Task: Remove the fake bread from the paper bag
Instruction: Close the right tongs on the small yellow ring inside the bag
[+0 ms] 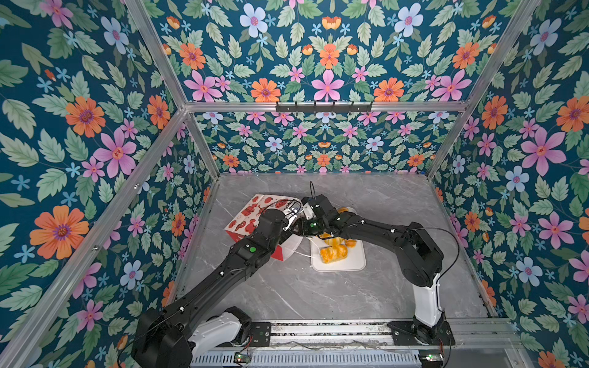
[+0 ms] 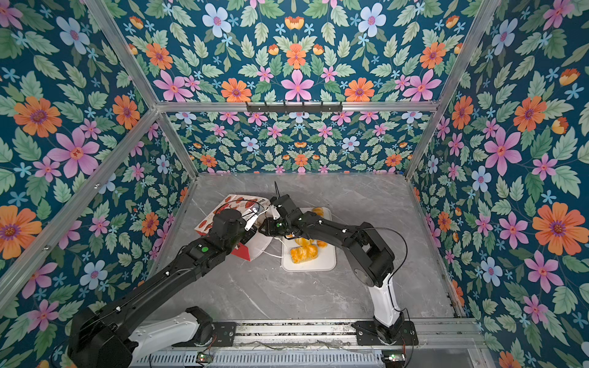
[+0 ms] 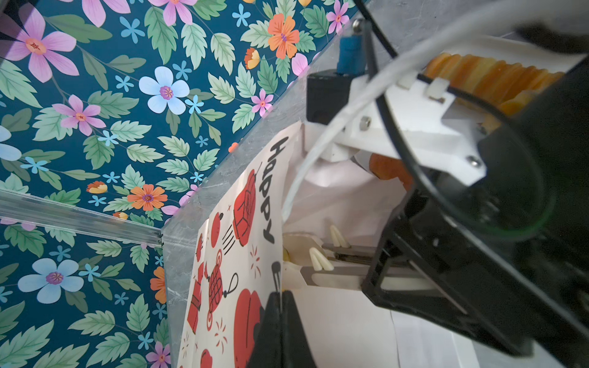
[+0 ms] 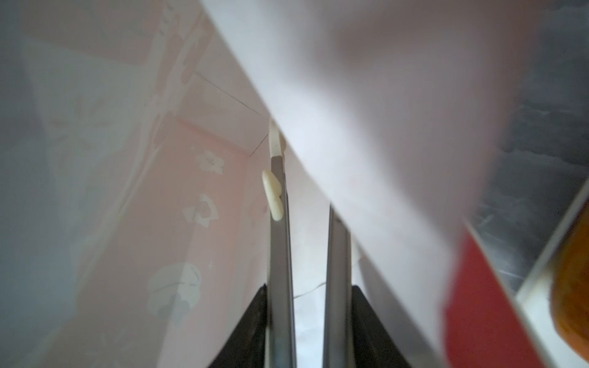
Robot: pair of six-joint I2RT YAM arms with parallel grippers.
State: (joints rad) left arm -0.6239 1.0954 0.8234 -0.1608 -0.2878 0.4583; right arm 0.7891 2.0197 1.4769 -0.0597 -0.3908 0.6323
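The right end effector point(image 4: 304, 178), slightly parted, sits inside the paper bag point(image 4: 191, 197).

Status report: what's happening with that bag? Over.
Left fingers shut on paper bag rim. Right fingers parted inside bag, empty. Fake bread on white tray. Nothing blocking.

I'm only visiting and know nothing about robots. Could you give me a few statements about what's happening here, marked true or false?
1. Several pieces of fake bread lie on the white tray. True.
2. The left gripper hangs open, away from the paper bag. False: it is shut on the bag's rim.
3. The right gripper reaches into the bag. True.
4. The right gripper clamps a roll. False: its jaws stand apart with nothing between them.
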